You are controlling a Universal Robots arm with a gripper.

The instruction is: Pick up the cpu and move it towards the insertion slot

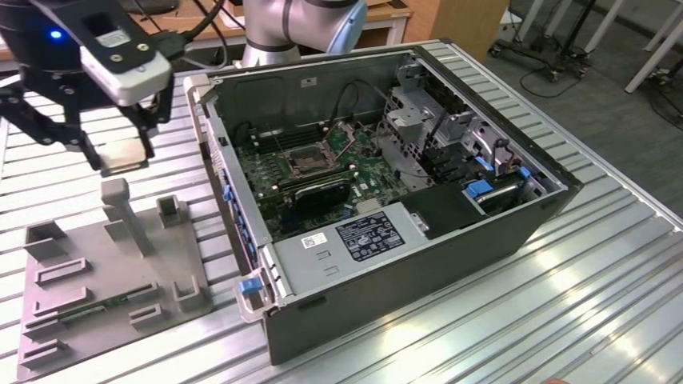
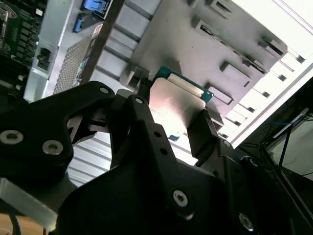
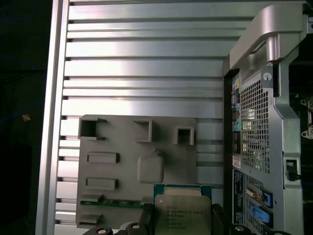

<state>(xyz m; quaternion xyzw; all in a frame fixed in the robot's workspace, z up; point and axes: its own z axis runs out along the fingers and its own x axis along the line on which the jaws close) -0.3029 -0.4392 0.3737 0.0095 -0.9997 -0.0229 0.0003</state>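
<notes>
The ribbed metal surface (image 1: 597, 264) is seen spanning the exterior view, and on it, centre to right of the frame, the open computer case (image 1: 427, 264) is laid on its side with the motherboard (image 1: 320, 160) exposed. Within the board, just left of the frame's centre, the insertion slot (image 1: 304, 163) is shown as a silvery square frame with a dark middle. At the lower left of the frame a grey fixture plate (image 1: 80, 300) is set flat on the surface, with raised holders and a green memory stick (image 1: 101, 305) lying in one of them. The robot arm (image 1: 304, 28) is seen at the top of the frame, and the tool (image 1: 123, 152) is carried in the upper left, above the plate and well apart from the slot. The cpu (image 1: 123, 154) is gripped between the tool's black fingers (image 2: 203, 129), lifted clear of the plate; in both wrist views its silvery top (image 3: 182, 213) and green edge are shown against the plate below.
</notes>
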